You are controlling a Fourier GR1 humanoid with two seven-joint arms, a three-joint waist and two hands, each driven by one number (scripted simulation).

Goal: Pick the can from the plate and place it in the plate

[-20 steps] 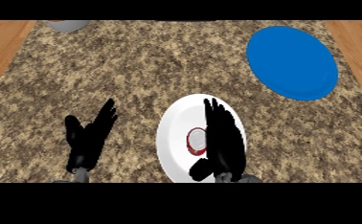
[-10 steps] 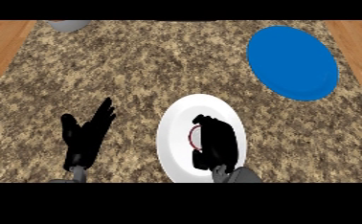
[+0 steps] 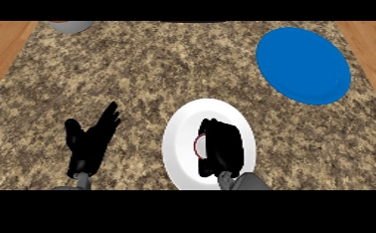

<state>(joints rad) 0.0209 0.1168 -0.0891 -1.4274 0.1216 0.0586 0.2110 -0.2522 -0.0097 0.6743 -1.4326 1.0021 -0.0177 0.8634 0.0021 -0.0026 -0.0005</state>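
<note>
My right hand [image 3: 223, 147] sits low and right of centre in the frame, over the white plate [image 3: 183, 142], with its fingers curled down around the can [image 3: 199, 145]. Only a thin sliver of the can shows, a pale face with a red rim peeking out at the left edge of my palm; the rest is hidden under the hand. As far as I can judge, the grasp is made or nearly made, but the can is not yet lifted: it appears to be on the white plate, and I cannot tell whether it has any air under it. So the first step, taking hold, looks about done, and what is left is the lift, the carry toward the upper right of the frame, and the setting down. The blue plate [image 3: 303, 65] lies there, well apart from the white one, and nothing is on it. The white plate holds only the can. My left hand [image 3: 89, 142] rests at the lower left, fingers straight and spread, holding nothing, on or just over the speckled table [image 3: 147, 67]. At the upper left edge a grey object [image 3: 70, 26] shows only partly; I cannot tell what it is.
</note>
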